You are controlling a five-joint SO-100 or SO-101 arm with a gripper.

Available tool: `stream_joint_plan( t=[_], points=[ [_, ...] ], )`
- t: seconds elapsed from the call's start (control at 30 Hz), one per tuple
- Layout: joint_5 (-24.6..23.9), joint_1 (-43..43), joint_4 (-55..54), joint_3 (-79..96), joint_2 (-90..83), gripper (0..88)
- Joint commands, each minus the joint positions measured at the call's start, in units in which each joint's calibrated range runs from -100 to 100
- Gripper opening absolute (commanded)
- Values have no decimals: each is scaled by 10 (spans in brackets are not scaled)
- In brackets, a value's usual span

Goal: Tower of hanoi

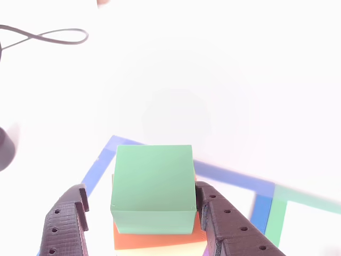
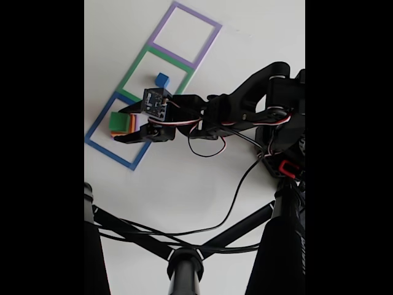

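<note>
In the other view, a green block (image 1: 153,184) sits on top of a small stack, with an orange block (image 1: 154,241) right under it and a purple one (image 1: 165,250) peeking out at the very bottom. The gripper (image 1: 144,224) has its two black fingers wide apart, one at the green block's 8 o'clock and one at its 4 o'clock. The right finger (image 1: 226,224) is just beside the block and the left finger (image 1: 66,224) has a gap, so the hand is open and not squeezing anything. The stack sits inside a blue tape square (image 1: 234,178) on the white table (image 1: 213,80). A black cable (image 1: 48,36) loops at 10 o'clock. In the fixed view, the stack (image 2: 120,123) sits in the blue tape square (image 2: 104,150), at 9 o'clock from the black arm (image 2: 245,110). A small blue cube (image 2: 162,80) sits in the green tape square (image 2: 138,67), at 1 o'clock from the stack. A purple tape square (image 2: 209,46) lies farther up, toward 1 o'clock.
</note>
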Motion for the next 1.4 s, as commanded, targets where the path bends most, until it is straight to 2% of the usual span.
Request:
stream_joint_plan(
  t=[0.0,0.13,0.33,0.43,0.57,0.73,0.87,1.0,1.13,1.23,1.37],
  points=[
    [0,10,-13,0,-33,245],
    [0,14,27,-8,-84,252],
    [0,35,223,-68,-209,238],
    [0,48,363,-127,-275,188],
    [-10,67,580,-236,-349,47],
    [-74,98,886,-444,-380,11],
    [-93,131,1105,-630,-371,2],
    [-101,167,1270,-784,-361,2],
    [-128,193,1359,-874,-360,2],
    [-166,207,1363,-880,-371,2],
    [-164,222,1363,-870,-378,4]
  ],
)
